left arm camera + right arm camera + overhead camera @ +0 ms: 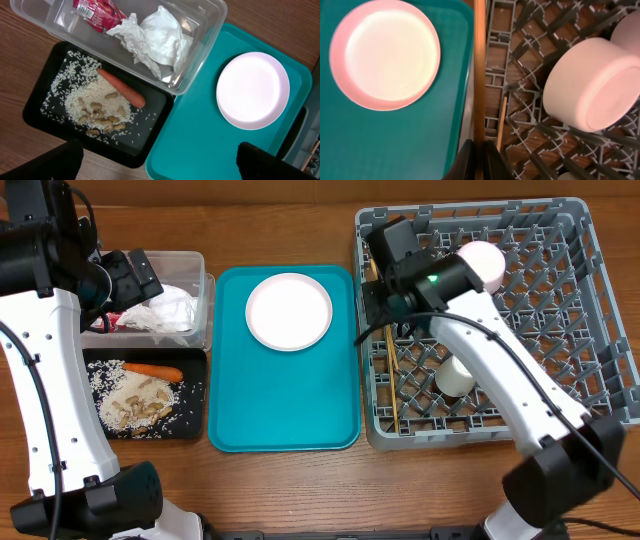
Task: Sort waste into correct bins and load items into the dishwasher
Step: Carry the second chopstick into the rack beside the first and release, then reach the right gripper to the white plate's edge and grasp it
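**Chopstick held at the rack's left rim, ready to set down**

The right gripper [480, 154] is clamped on a chopstick [479, 60]. In the right wrist view the stick runs straight up the middle of the frame, along the seam between the teal tray [395, 145] and the dish rack [530, 65]. To do this well, I judge the stick should go toward the right of the frame until it clears the rim. It should then line up with the other chopstick [501, 125] lying among the pegs and go down flat before the jaws let go. Released here, it could slip between rack and tray. The plate [288, 311] sits on the tray at upper centre, not yet loaded.

In the overhead view the right arm reaches diagonally from lower right to the rack's upper left corner. The left arm stands along the left edge, and its gripper [160, 166] is spread wide and empty above the clear tub [205, 300]
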